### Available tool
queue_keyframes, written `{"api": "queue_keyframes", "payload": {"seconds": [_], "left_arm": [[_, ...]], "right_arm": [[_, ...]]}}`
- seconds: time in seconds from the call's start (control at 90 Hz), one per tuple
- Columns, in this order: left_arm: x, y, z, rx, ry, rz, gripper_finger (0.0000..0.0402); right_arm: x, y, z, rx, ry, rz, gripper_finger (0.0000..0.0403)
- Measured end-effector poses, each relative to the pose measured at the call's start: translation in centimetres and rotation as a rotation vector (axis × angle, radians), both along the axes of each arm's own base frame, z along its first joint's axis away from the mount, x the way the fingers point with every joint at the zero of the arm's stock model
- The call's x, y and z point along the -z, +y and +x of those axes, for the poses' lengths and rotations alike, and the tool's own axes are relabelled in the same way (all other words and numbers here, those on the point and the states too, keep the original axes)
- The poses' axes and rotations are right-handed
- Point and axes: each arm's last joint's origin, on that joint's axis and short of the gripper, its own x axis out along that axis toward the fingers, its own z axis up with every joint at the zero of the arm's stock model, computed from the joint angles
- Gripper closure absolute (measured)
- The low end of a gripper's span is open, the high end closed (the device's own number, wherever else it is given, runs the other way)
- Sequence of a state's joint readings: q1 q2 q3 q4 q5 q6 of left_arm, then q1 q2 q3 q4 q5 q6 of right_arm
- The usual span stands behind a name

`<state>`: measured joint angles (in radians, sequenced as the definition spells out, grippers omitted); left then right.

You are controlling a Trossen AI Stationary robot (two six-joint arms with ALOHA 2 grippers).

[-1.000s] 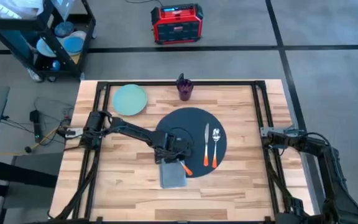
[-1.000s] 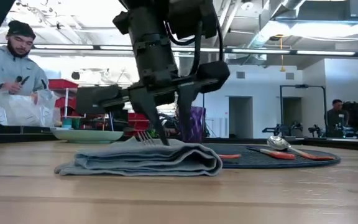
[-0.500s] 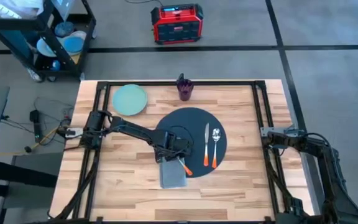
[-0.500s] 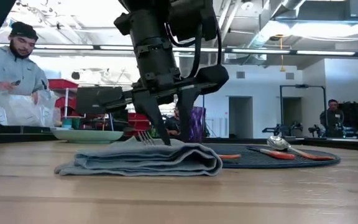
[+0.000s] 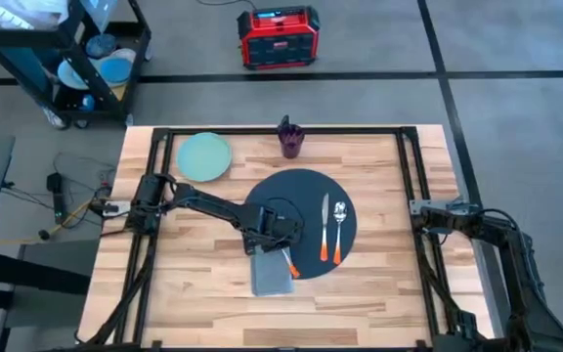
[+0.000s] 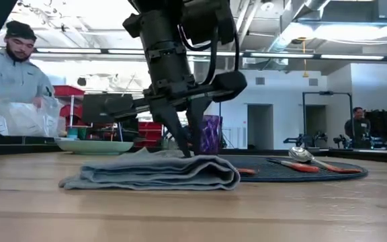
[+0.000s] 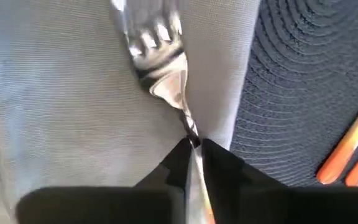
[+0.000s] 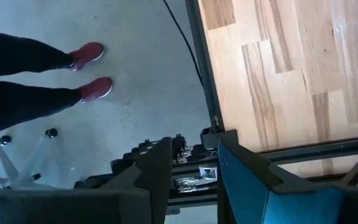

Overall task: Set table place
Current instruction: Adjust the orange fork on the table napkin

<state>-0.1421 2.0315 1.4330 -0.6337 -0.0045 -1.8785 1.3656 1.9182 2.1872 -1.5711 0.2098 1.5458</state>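
Currently left gripper (image 7: 192, 154) pinching neck of silver fork with orange handle (image 7: 166, 81), holding it over folded grey cloth napkin (image 5: 271, 275) just beside large round dark grey mat (image 5: 301, 196) mid light wooden plank table (image 5: 379, 284); likely next: laying fork flat, releasing. Right gripper (image 8: 194, 165) waiting spread at table's right edge

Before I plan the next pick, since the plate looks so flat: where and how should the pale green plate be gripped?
Grip the pale green plate by its rim, probably the edge facing the round mat, coming from above with one finger inside and one outside. It lies flat and shallow on the table, so only the raised rim offers hold. The left pincer is shut on the fork.
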Motion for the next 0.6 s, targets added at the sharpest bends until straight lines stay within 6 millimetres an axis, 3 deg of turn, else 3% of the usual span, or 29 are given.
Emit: {"api": "queue_keyframes", "payload": {"seconds": [0.256,0.6], "left_arm": [[-0.1,-0.1,0.1,0.035,-0.021,0.008,0.0400],[-2.2,-0.8,0.6,0.187,-0.041,-0.001,0.0401]], "right_arm": [[0.0,0.0,-0.1,-0.003,0.000,0.000,0.0284],[0.0,0.0,-0.1,-0.002,0.001,-0.001,0.0284]]}}
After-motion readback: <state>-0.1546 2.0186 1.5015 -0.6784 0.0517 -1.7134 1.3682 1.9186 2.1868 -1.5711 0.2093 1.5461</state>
